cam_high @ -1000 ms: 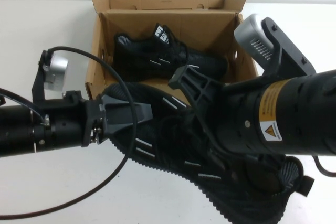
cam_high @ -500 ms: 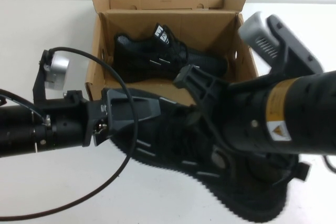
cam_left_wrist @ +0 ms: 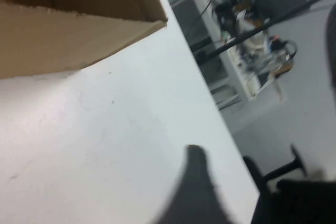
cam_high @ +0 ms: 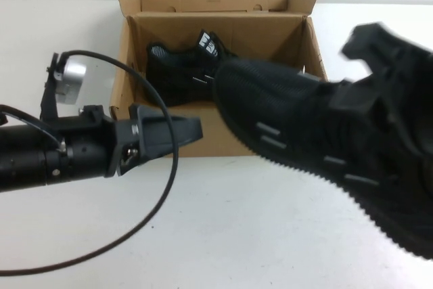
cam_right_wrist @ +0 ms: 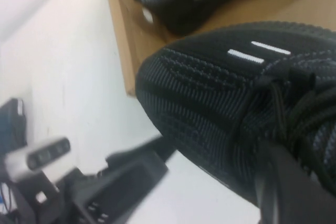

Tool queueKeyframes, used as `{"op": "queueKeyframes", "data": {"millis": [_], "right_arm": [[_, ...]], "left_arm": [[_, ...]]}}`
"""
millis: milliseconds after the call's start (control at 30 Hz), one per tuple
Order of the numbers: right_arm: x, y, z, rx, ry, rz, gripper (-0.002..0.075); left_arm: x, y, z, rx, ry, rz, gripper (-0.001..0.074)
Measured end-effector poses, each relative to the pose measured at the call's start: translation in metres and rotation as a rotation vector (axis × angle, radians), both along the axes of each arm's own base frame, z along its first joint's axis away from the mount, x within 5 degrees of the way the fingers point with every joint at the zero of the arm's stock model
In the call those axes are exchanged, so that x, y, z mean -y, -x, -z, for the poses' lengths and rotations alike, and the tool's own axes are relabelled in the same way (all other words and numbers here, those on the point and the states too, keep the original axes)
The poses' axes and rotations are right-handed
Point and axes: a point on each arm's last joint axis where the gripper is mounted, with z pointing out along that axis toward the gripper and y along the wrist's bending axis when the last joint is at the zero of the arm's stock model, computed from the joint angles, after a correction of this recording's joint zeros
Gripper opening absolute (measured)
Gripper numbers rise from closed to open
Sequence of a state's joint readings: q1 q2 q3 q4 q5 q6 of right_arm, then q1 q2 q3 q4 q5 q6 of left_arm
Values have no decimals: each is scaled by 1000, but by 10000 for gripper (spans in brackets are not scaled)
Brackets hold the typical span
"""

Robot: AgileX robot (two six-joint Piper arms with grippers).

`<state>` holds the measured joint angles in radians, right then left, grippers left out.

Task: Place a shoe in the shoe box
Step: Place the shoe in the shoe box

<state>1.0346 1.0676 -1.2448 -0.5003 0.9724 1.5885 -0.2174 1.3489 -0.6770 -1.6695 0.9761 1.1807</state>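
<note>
Your shoe (cam_high: 318, 133), black ribbed knit with pale dashes, hangs tilted over the shoe box's (cam_high: 125, 65) front right corner, its twin already inside. Right pincer (cam_right_wrist: 278, 182) pinches its laces; left pincer (cam_high: 179, 132), spread wide, sits just beside the toe above the tabletop (cam_high: 216, 221).

White table (cam_high: 223, 228): shoe box (cam_high: 203, 137) resting directly on top.

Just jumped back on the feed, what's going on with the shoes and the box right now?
The right gripper is shut on the shoe, carrying it in the air with its toe over the front wall of the open shoe box. A matching second shoe already lies inside the box. The left gripper is open and holds nothing, hovering just in front of the box's front wall, beside the carried shoe's toe.
</note>
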Motion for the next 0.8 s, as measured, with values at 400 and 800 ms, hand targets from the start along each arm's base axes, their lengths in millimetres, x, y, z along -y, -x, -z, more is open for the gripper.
{"op": "queueKeyframes", "data": {"millis": [400,800], "right_arm": [[26,2,-14,101,24,18,4],[27,-4,-14,134,51,15,4]], "left_arm": [[-2,-17,-54,250,-240,106,6],[-29,15,-106,452,-526,-39,-1]]}}
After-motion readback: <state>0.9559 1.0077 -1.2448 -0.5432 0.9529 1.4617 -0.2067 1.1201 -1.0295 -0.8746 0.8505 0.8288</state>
